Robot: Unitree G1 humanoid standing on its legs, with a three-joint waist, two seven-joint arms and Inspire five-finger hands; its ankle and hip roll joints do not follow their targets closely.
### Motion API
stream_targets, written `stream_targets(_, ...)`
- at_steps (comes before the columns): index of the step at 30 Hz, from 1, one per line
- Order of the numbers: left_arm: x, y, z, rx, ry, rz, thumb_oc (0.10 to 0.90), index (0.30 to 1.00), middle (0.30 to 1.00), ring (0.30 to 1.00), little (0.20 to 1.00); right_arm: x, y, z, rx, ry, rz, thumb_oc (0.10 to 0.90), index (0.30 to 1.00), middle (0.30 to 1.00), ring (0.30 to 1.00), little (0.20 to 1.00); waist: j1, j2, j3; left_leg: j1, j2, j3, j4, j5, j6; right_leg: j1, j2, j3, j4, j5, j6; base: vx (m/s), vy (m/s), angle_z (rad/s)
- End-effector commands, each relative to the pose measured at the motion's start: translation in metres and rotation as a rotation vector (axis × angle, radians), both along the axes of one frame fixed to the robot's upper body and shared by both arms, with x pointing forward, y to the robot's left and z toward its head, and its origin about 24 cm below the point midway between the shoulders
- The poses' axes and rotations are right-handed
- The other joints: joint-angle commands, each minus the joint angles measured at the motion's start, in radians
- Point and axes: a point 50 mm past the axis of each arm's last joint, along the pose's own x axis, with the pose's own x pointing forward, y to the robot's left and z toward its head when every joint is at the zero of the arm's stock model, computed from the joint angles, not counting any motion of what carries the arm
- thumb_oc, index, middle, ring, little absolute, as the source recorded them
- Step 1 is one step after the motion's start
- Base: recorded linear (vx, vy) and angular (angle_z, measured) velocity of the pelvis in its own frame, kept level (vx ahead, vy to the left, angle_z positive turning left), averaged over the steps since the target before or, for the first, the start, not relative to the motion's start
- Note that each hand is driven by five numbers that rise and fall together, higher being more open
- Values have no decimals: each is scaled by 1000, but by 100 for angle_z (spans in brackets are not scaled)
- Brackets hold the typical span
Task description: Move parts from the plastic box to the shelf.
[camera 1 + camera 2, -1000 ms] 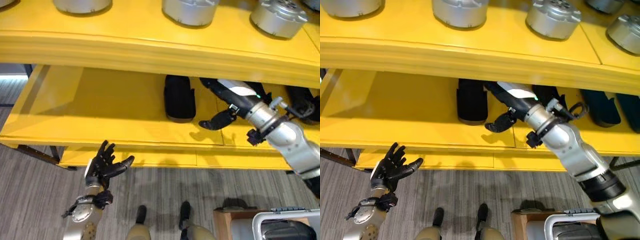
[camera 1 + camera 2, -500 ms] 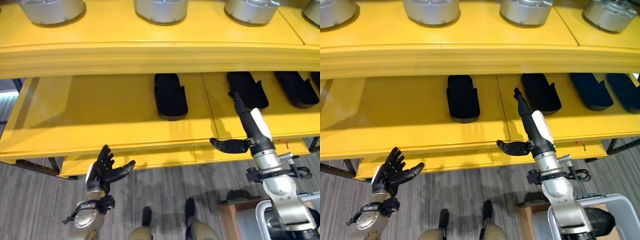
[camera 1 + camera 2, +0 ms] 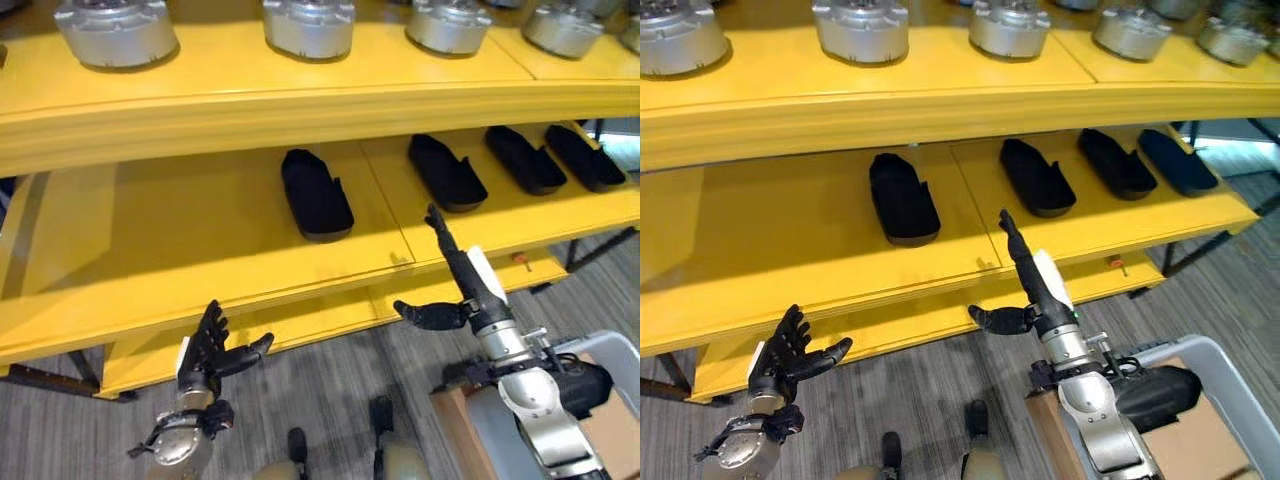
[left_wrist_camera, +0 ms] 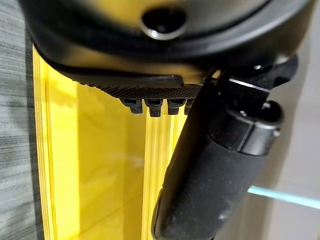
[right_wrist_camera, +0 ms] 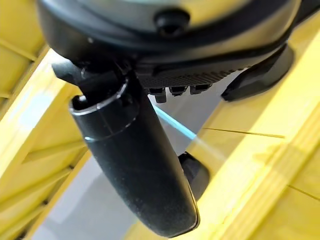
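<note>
Several black moulded parts lie in a row on the yellow shelf's middle level (image 3: 210,230); the nearest ones are at the centre (image 3: 317,195) and right of it (image 3: 447,172). My right hand (image 3: 482,292) hangs in front of that level's front edge, open and empty, with its fingers straight and pointing up at the shelf. The thumb (image 5: 135,170) stands apart. Another black part (image 3: 1155,388) lies in the grey plastic box (image 3: 1240,385) at the lower right, beside my right forearm. My left hand (image 3: 208,352) is low at the left, open and empty, below the shelf edge.
Several round silver metal parts stand on the shelf's top level. The left half of the middle level is bare yellow board. A lower yellow ledge (image 3: 300,325) juts out under it. Grey striped floor (image 3: 910,410) lies below.
My right hand has drawn back out of the middle level, empty, to in front of its edge. The camera has shifted, bringing more parts and the box into view. The left hand is unchanged.
</note>
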Motion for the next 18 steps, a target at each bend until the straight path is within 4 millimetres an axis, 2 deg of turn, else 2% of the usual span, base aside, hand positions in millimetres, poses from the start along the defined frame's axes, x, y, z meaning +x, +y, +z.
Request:
stream_targets(1,53,-23,64,37,-349,-133,900,1000,1000,1000,1000,9,10,62,63,-321,79,900,1000,1000,1000,1000,-41,40,-25,54,6,-61,-51,-74,-36,73,-75,7,13,97,56,-162,7,-64)
stream_targets(2,52,-22,63,31,-346,-124,900,1000,1000,1000,1000,12,11,65,72,-329,83,900,1000,1000,1000,1000,-25,43,-33,50,20,-26,-51,-72,-32,108,-94,-31,61,55,45,-141,-8,-66)
stream_targets(3,51,-21,63,27,-346,-120,900,1000,1000,1000,1000,13,12,66,74,-330,86,900,1000,1000,1000,1000,-17,42,-40,43,24,-16,-51,-68,-32,120,-100,-37,64,50,40,-163,-38,-64)
stream_targets(5,49,-20,63,26,-341,-116,900,1000,1000,1000,1000,15,14,66,76,-332,92,900,1000,1000,1000,1000,-5,37,-49,40,26,0,-51,-67,-32,133,-110,-43,68,50,43,-87,-86,-91)
stream_targets(6,45,-16,61,25,-333,-103,900,1000,1000,1000,1000,19,17,72,76,-353,96,900,1000,1000,1000,1000,22,21,-72,35,27,43,-51,-62,-39,199,-137,-84,18,67,64,-84,-105,-112)
stream_targets(7,45,-16,61,25,-334,-103,900,1000,1000,1000,1000,19,17,72,77,-353,96,900,1000,1000,1000,1000,23,20,-72,33,28,45,-51,-58,-38,200,-136,-84,12,73,62,-115,-209,-164)
stream_targets(8,44,-15,56,16,-314,-94,900,1000,1000,1000,1000,20,17,70,87,-350,86,900,1000,1000,1000,1000,21,6,-86,39,28,58,-51,-57,-47,225,-124,-55,-58,60,73,-41,-129,-126)
stream_targets(9,43,-15,53,11,-307,-90,900,1000,1000,1000,1000,18,15,69,82,-344,81,900,1000,1000,1000,1000,19,3,-97,39,32,68,-51,-50,-51,225,-111,-32,-82,56,71,-32,-294,-124)
stream_targets(10,40,-15,49,8,-293,-88,900,1000,1000,1000,1000,13,10,69,84,-341,80,900,1000,1000,1000,1000,2,7,-110,53,60,84,-46,-46,-65,233,-63,-2,-117,13,59,-12,-198,-66)
stream_targets(15,38,-20,46,-17,-282,-114,900,1000,1000,1000,1000,6,1,64,84,-319,58,900,1000,1000,1000,1000,-22,20,-120,63,111,102,-39,-16,-95,242,-10,23,-144,-29,32,-11,-185,-56)
stream_targets(16,37,-24,43,-29,-270,-131,900,1000,1000,1000,1000,1,-5,62,91,-314,44,900,1000,1000,1000,1000,-45,29,-123,73,141,107,-36,-2,-115,258,19,28,-157,-50,18,-16,-147,-13)
stream_targets(18,37,-27,42,-39,-268,-140,900,1000,1000,1000,1000,-2,-10,61,91,-311,29,900,1000,1000,1000,1000,-56,36,-126,76,162,111,-33,10,-128,262,42,35,-159,-62,7,-1,-225,-15)
